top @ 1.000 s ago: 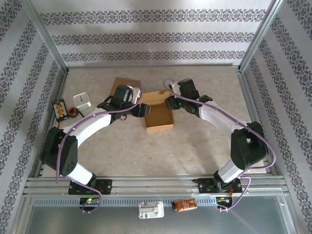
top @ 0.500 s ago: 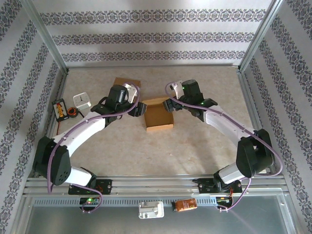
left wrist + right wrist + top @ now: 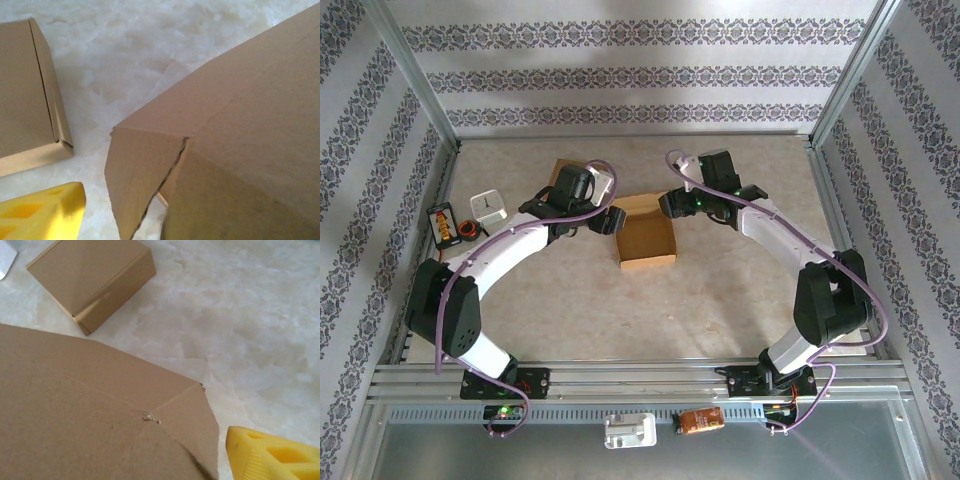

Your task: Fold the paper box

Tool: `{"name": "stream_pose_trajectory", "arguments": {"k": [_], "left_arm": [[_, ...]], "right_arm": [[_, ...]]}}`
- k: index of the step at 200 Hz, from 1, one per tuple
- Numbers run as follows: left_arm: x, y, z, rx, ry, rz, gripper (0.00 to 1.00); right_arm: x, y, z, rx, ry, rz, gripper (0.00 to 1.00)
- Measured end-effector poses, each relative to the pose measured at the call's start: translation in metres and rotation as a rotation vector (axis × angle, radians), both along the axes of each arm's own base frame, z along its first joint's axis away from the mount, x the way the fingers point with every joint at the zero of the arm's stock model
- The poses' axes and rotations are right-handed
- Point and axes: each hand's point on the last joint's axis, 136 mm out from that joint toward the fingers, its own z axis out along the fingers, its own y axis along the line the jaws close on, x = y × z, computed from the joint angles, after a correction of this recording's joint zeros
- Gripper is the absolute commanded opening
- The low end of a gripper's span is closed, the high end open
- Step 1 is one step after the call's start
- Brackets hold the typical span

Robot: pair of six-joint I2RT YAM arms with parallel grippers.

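Flanking paper box (image 3: 647, 242) far edge, left hand (image 3: 611, 221), right hand (image 3: 667, 208), both grips unclear, bare table (image 3: 650, 315) nearer.

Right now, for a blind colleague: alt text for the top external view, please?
An open paper box sits mid-table, with the left end effector and right end effector poised at its far corners. A second, closed box lies beyond the left one.

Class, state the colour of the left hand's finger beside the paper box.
Yellow. The finger shows best in the left wrist view, beside the paper box.
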Motion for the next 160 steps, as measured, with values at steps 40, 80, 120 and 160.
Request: {"name": "stream_pose_trajectory", "arguments": {"k": [40,80,120,160], "left_arm": [[0.002,-0.004,0.000,-0.018,0.010,-0.005,0.61],[0.002,-0.009,0.002,-0.056,0.031,-0.001,0.52],[0.000,-0.014,-0.006,-0.101,0.088,0.019,0.44],[-0.001,-0.017,-0.006,-0.144,0.124,0.046,0.43]], "right_arm": [[-0.002,0.001,-0.004,0.014,0.029,-0.008,0.53],[-0.001,0.001,-0.004,0.027,0.044,-0.033,0.45],[-0.001,-0.003,-0.007,0.031,0.070,-0.078,0.34],[-0.003,-0.001,-0.008,0.029,0.086,-0.099,0.28]]}}
